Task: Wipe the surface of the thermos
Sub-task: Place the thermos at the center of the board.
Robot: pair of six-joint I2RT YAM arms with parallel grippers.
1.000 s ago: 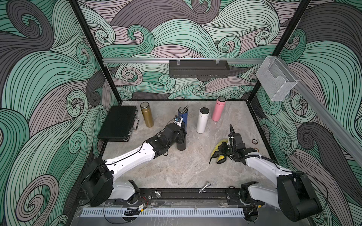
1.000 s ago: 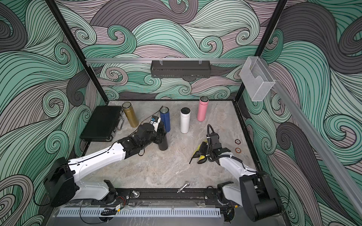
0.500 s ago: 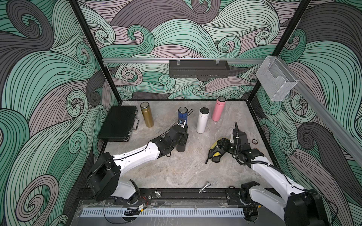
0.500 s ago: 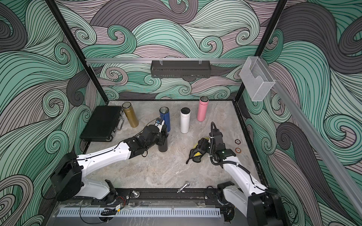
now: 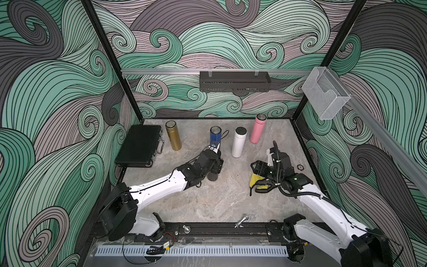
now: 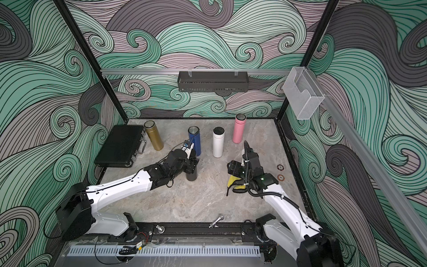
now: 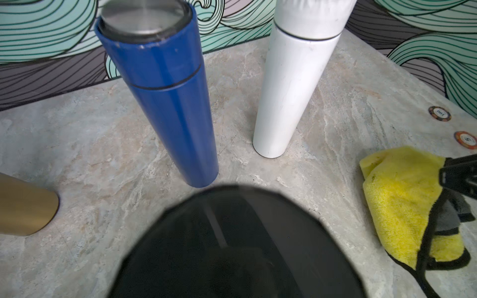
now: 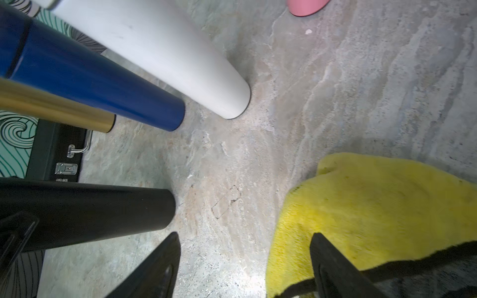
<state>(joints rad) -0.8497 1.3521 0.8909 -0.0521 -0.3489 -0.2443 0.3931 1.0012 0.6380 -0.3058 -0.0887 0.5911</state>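
Note:
A black thermos (image 5: 212, 177) stands upright mid-table, also seen in a top view (image 6: 191, 176). My left gripper (image 5: 216, 166) sits over its upper end. The thermos's dark top (image 7: 232, 245) fills the left wrist view and hides the jaws. A yellow cloth (image 5: 255, 179) with a black edge lies on the table to the right. My right gripper (image 8: 245, 234) hangs just above it, open. One finger is over the cloth (image 8: 374, 206); the other is over bare table. The black thermos (image 8: 90, 211) lies off to one side in the right wrist view.
Gold (image 5: 173, 136), blue (image 5: 215, 137), white (image 5: 239, 144) and pink (image 5: 258, 130) thermoses stand in a row behind. A black case (image 5: 138, 145) lies at the left. Two poker chips (image 6: 280, 167) sit near the right wall. A metal bolt (image 5: 241, 220) lies at the front edge.
My right gripper has opened and lifted, leaving the cloth on the table. The left gripper has shifted slightly toward the front of the table.

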